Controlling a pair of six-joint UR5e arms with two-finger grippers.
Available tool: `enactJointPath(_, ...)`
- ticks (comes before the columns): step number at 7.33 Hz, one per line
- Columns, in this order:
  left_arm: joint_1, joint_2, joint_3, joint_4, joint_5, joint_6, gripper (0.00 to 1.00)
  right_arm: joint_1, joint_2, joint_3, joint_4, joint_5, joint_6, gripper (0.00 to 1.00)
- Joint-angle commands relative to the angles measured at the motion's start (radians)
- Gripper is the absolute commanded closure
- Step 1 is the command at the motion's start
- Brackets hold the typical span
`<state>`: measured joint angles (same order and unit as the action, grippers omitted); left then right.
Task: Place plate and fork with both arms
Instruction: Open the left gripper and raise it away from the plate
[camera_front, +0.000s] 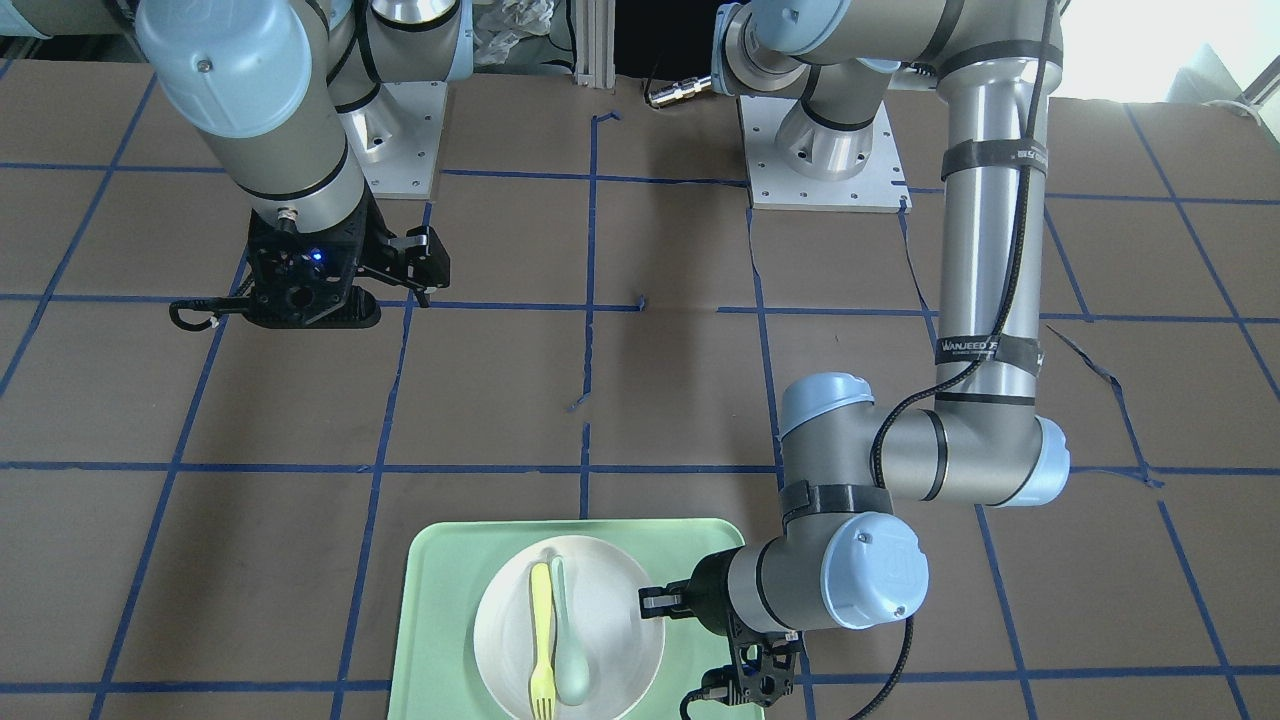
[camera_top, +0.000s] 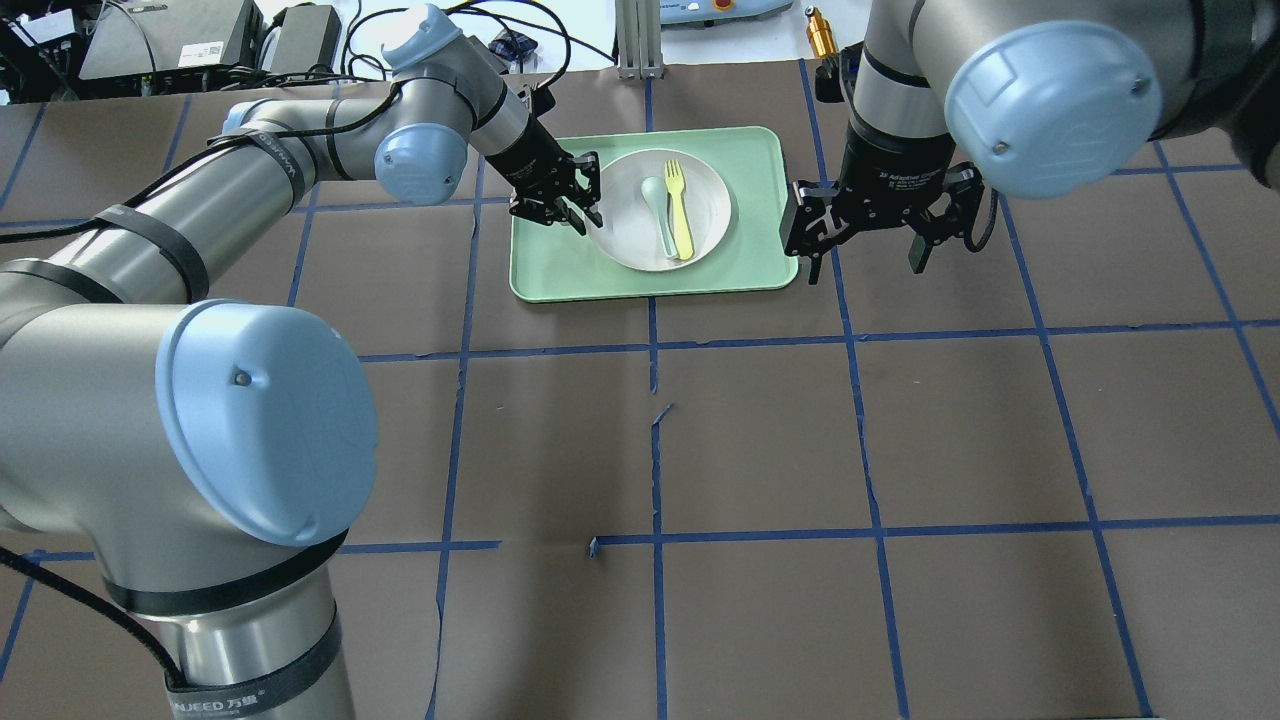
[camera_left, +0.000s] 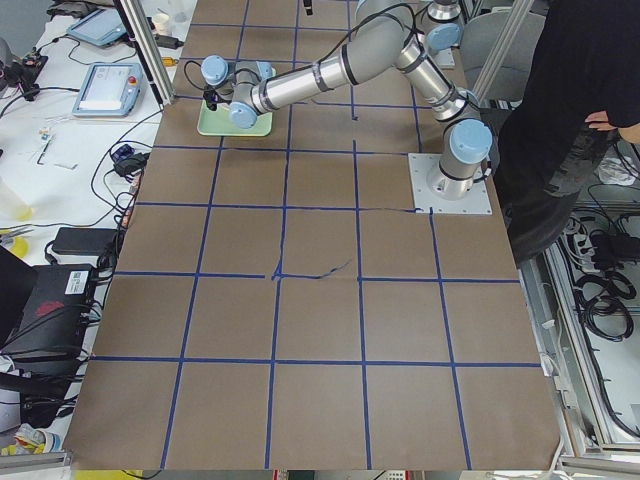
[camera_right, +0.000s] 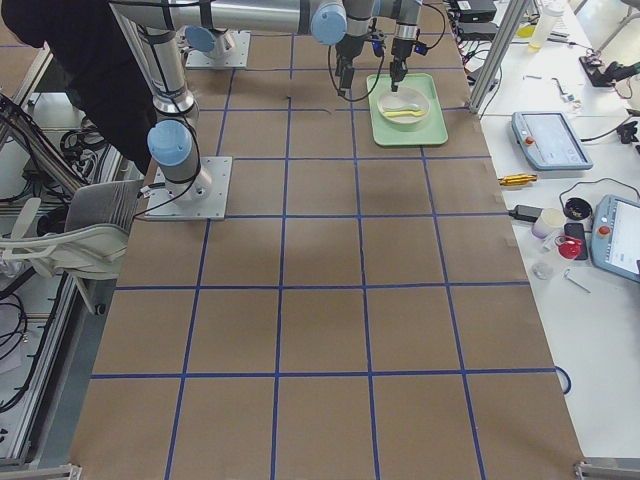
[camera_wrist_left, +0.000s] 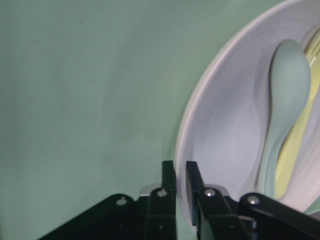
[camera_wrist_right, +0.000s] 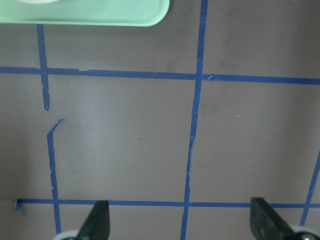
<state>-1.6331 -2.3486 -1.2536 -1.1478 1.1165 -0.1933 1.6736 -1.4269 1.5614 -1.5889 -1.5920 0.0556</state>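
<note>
The off-white plate (camera_top: 625, 220) lies on the mint-green tray (camera_top: 550, 270) at the far middle of the table. The yellow fork (camera_top: 680, 215) lies in the plate beside a pale grey-green spoon (camera_top: 657, 200). My left gripper (camera_top: 583, 213) is at the plate's left rim. In the left wrist view the left gripper (camera_wrist_left: 180, 167) has its fingers nearly together, opening to let go of the plate's (camera_wrist_left: 225, 130) rim. My right gripper (camera_top: 860, 240) is open and empty above the bare table, just right of the tray. Its fingers (camera_wrist_right: 97, 225) stand wide apart in the right wrist view.
The table is brown with blue tape lines. The tray's corner (camera_wrist_right: 100, 12) shows at the top of the right wrist view. Both arm bases (camera_front: 825, 150) stand at the robot's side. A person stands beside the table (camera_left: 590, 100).
</note>
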Motion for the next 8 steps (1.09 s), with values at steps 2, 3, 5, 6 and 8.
enactJointPath(2, 0.044, 0.128, -0.013, -0.083, 0.252, 0.128, 0.00, 0.003, 0.105, -0.039, -0.176, -0.025, 0.000, 0.00)
enactJointPath(3, 0.089, 0.184, -0.030, -0.181, 0.338, 0.237, 0.00, 0.012, 0.181, -0.085, -0.263, -0.025, 0.010, 0.00)
enactJointPath(5, 0.166, 0.286, -0.102, -0.224, 0.487, 0.355, 0.00, 0.018, 0.338, -0.225, -0.322, -0.010, 0.032, 0.38)
enactJointPath(6, 0.202, 0.323, -0.148, -0.221, 0.524, 0.415, 0.00, 0.041, 0.436, -0.277, -0.404, 0.018, 0.059, 0.38)
enactJointPath(8, 0.243, 0.371, -0.188, -0.225, 0.520, 0.456, 0.00, 0.066, 0.525, -0.294, -0.503, 0.043, 0.090, 0.44)
